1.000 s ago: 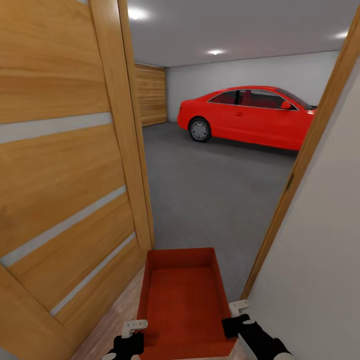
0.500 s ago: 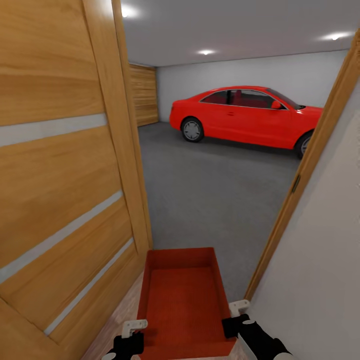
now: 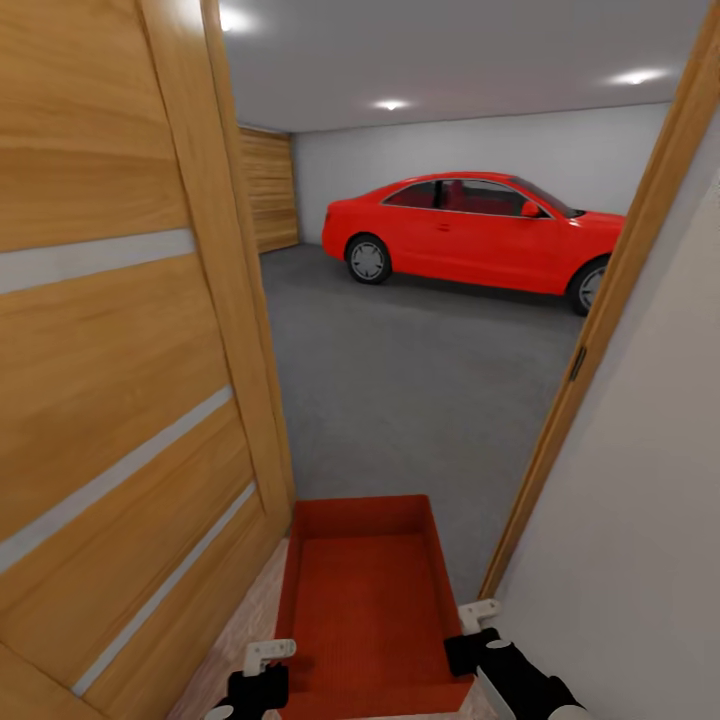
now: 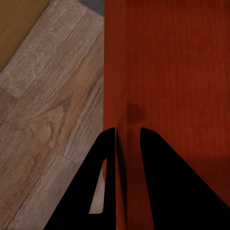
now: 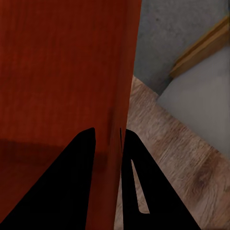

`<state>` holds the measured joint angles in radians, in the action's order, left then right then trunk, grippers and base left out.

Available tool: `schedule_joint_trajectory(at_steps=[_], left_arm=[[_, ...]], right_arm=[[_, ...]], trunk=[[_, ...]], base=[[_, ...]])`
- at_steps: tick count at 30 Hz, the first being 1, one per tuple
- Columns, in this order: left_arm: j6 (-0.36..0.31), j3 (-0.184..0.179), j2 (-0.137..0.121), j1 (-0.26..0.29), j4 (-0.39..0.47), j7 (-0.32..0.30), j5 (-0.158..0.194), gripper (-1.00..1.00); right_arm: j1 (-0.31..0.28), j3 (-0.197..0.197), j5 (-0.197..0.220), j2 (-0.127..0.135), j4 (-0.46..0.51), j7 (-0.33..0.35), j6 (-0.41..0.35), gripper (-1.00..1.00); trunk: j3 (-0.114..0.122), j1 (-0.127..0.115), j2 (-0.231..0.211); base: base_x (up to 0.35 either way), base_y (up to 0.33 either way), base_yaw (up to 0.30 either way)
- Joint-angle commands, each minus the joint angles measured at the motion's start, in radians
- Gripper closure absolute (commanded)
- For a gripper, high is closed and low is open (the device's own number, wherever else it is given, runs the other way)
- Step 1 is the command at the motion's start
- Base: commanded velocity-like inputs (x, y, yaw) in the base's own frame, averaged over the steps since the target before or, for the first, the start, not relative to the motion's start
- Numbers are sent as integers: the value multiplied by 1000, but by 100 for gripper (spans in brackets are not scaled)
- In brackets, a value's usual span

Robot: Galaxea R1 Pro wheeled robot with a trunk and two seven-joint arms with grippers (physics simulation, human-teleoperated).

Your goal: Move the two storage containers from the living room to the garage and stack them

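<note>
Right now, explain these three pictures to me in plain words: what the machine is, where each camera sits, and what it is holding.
This is a wheeled robot with two arms, drawn by a simulator. The big picture comes from a camera on its head, looking forward and down. The other two come from cameras near each gripper, looking along its fingers.

The robot stands at a doorway with a wooden door open on its left. It carries an orange-red bin in front of it. The left gripper pinches the bin's left wall and the right gripper pinches its right wall; each wrist picture shows two black fingers astride a wall. The bin looks empty.

Under the bin is light wood flooring. Ahead lies the grey concrete floor of a garage, with a red car parked by the far wall.
</note>
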<state>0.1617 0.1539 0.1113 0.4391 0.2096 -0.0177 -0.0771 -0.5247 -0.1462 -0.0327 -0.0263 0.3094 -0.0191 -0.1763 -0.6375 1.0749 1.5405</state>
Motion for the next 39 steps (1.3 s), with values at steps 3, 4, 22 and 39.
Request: schedule_joint_trajectory(at_steps=[3,4,22,39], left_arm=[[4,4,-16,1,-5,-2,-12,100],[4,4,-16,1,-5,-3,-12,100],[4,4,-17,1,-3,-2,-12,100],[4,4,-17,1,-1,-3,-11,100]], right_arm=[[0,-41,-17,13,3,49,60,100],[0,-41,-17,13,3,49,60,100],[0,-41,-16,13,3,50,59,100],[0,-40,-16,13,3,49,58,100]], trunk=[[-1,0,0],[-1,0,0],[-1,0,0],[-1,0,0]], base=[[16,80,-74],[7,36,-34],[1,160,-129],[0,90,-119]])
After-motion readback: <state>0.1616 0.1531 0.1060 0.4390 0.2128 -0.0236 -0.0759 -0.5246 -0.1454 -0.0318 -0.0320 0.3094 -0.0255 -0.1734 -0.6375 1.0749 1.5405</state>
